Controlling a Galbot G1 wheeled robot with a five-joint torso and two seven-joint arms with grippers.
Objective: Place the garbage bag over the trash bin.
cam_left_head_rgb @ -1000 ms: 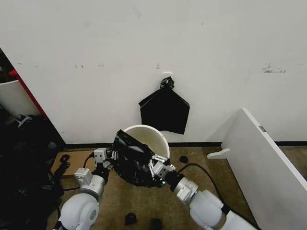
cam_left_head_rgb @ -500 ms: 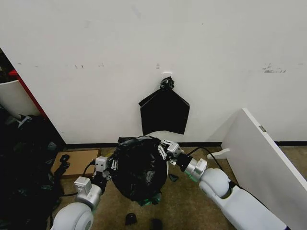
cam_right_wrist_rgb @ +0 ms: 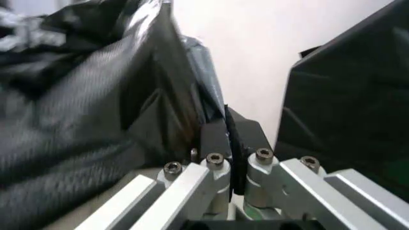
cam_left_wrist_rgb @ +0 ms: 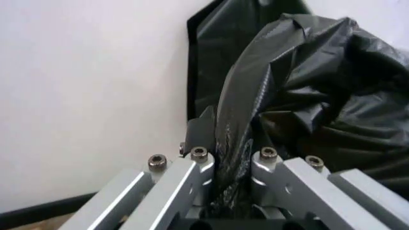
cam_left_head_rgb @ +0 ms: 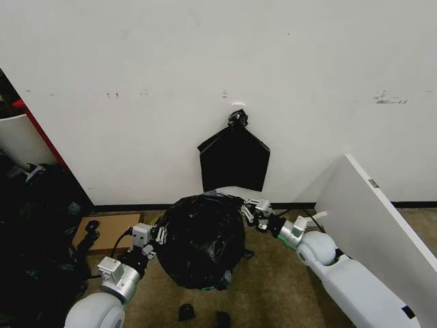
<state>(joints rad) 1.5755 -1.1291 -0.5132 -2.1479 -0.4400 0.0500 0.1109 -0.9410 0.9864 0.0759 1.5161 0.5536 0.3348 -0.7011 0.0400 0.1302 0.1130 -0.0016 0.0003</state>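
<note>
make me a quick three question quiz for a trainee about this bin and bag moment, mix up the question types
1. True or false: the thin crinkly black plastic garbage bag lies flat on the floor.
2. Which grippers are shut on the bag? A left gripper only; B right gripper only; C both.
3. Fill in: the flat black bundle knotted at its top hangs on the white ____.

Key
1. False: it is draped over the round white plastic trash bin.
2. C
3. wall

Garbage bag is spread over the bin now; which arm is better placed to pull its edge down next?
Probably right: the right gripper pinches the garbage bag on the right side of the bin; the left gripper grips it on the left side.
</note>
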